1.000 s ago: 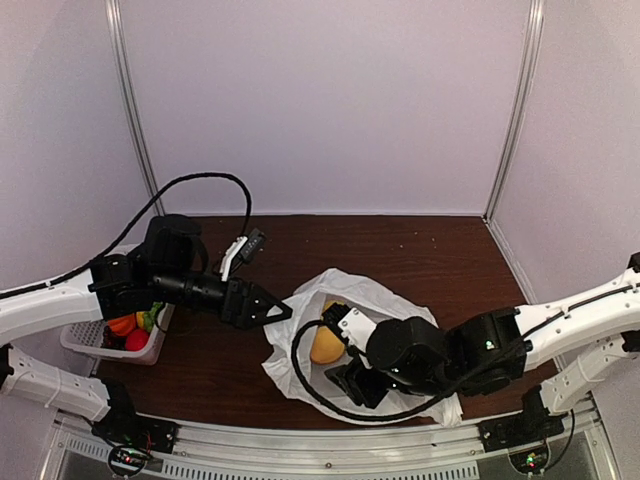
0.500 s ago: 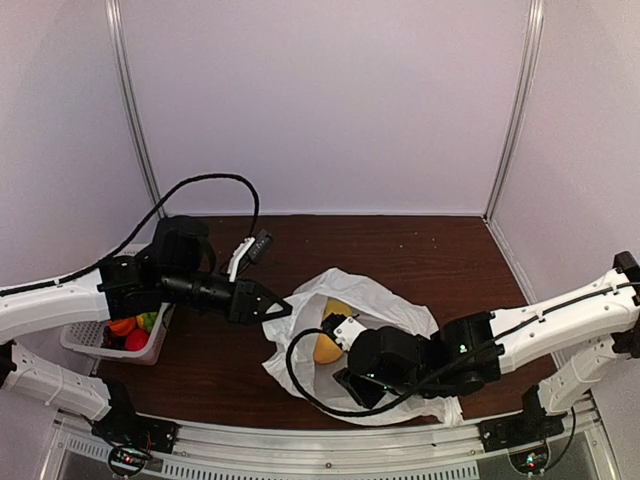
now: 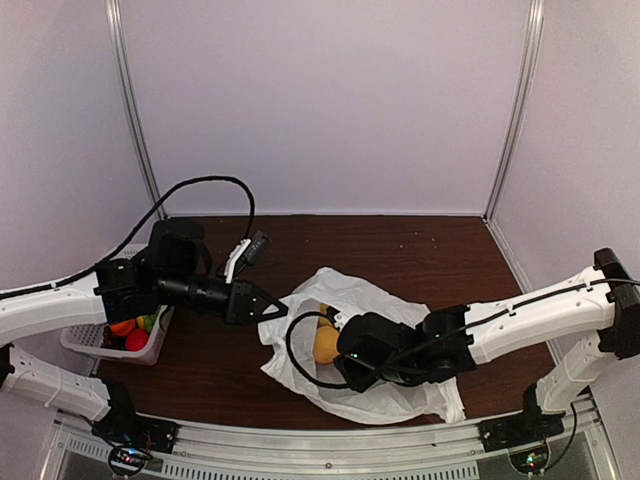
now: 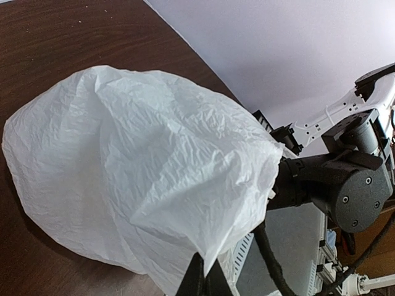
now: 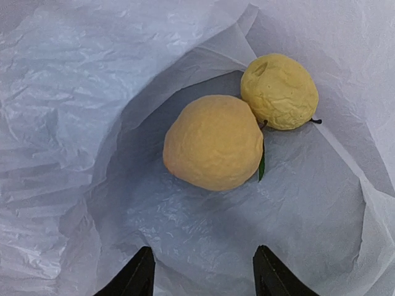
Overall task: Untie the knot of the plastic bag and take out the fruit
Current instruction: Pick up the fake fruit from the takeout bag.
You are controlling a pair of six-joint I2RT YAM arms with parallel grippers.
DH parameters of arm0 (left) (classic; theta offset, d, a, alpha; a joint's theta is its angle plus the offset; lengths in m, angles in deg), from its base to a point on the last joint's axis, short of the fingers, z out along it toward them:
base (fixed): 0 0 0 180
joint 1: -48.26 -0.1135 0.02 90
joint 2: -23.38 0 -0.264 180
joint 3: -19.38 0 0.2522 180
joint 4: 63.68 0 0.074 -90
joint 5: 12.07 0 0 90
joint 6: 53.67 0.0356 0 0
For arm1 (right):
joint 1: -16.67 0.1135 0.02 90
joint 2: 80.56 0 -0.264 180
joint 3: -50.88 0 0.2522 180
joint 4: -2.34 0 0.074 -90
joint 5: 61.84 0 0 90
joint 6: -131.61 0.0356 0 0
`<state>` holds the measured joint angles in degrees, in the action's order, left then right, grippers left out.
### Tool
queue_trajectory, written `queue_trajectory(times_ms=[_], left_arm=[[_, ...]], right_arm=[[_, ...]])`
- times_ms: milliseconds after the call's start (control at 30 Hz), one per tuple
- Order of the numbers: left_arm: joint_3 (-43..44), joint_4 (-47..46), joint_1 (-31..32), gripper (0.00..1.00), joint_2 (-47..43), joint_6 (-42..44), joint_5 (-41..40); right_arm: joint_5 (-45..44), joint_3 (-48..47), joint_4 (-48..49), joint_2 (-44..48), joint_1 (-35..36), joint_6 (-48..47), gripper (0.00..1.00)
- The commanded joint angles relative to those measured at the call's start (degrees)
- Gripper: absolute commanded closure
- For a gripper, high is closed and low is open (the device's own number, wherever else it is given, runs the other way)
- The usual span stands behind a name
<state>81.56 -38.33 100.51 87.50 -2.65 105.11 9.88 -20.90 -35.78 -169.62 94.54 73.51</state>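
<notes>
left tool [image 4: 205, 279]: closed tight on a fold of the plastic bag [image 4: 142, 160], with the thin white film pinched between its two fingers.
left arm: reaches in from the left over the dark brown surface [image 3: 420, 245]. In the top view its tool meets the bag's left rim.
right tool [image 5: 207, 274]: jaws parted with nothing between them. It is pushed into the bag's mouth, and both fingertips hang over the inner film, pointing at the fruit [image 5: 213, 142] but not touching it.
plastic bag: lies crumpled near the middle of the surface, toward the near edge, with its mouth open. From the left wrist it shows as a crinkled white dome swelling away from the pinched fold.
fruit: two pieces inside the bag, resting on its lower layer.
orange-yellow fruit [image 3: 325, 343]: round with dimpled skin, the closer of the two to the right tool.
paler yellow fruit [image 5: 281, 91]: smaller and lemon-like, touching the orange-yellow one on its far right side. A small green leaf [image 5: 261, 166] shows where they meet.
top view: both pieces show through the bag's mouth, just beside the right tool.
basket [image 3: 100, 350]: white, at the left edge of the surface, partly under the left arm. It holds orange, red and green pieces and sits well apart from the bag.
</notes>
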Motion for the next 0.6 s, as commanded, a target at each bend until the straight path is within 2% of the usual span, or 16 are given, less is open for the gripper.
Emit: queue_trajectory(times_ms=[0,233,400,567], left_arm=[[-0.5,-2.2,0.3,1.0,0.7,-0.2,0.2],[-0.3,-2.1,0.3,1.0,1.3,-0.1,0.4],[-0.4,-2.1,0.3,1.0,1.5,-0.2,0.6],[0.1,-2.2,0.2,1.0,2.1,-0.2,0.7]], right_arm=[[-4.2,-0.7,5.8,-2.3,-1.9,1.9,0.43],[-8.4,0.0,15.2,-4.8,-3.7,2.3,0.38],[-7.4,0.1,20.6,-7.3,-5.3,0.7,0.33],[-5.8,-1.4,21.7,-10.5,-6.8,-0.8,0.3]])
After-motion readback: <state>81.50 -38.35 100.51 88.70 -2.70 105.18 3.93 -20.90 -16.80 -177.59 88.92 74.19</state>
